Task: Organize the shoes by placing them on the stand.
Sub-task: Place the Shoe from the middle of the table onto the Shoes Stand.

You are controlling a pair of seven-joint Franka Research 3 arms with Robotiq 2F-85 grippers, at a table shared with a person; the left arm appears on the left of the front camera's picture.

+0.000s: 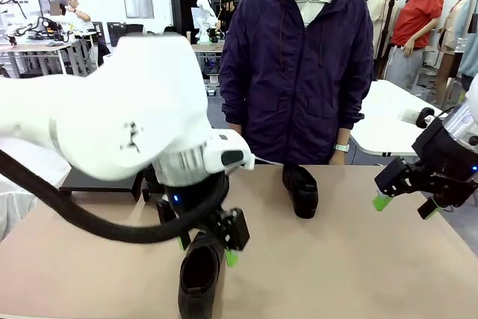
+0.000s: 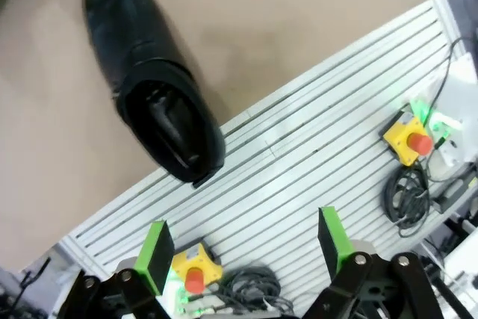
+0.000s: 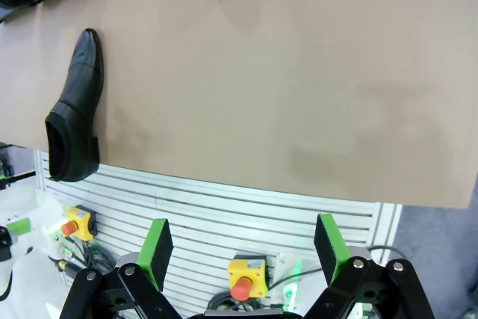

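Front view: the left gripper (image 1: 207, 250) hangs just above a glossy black leather dress shoe (image 1: 199, 280) at the near edge of the tan worktop (image 1: 358, 259), its green-padded fingers (image 1: 231, 258) wide and empty. A second black dress shoe (image 1: 300, 190) lies near the person in a navy jacket (image 1: 299, 72). A matte-black platform stand (image 1: 93, 181) sits far left. The right gripper (image 1: 403, 205) hovers at the right, fingers wide, holding nothing.

Left wrist view: the near shoe's heel overhangs the worktop edge, beyond the spread fingers.

Right wrist view: that shoe lies far left, well apart from the spread fingers.
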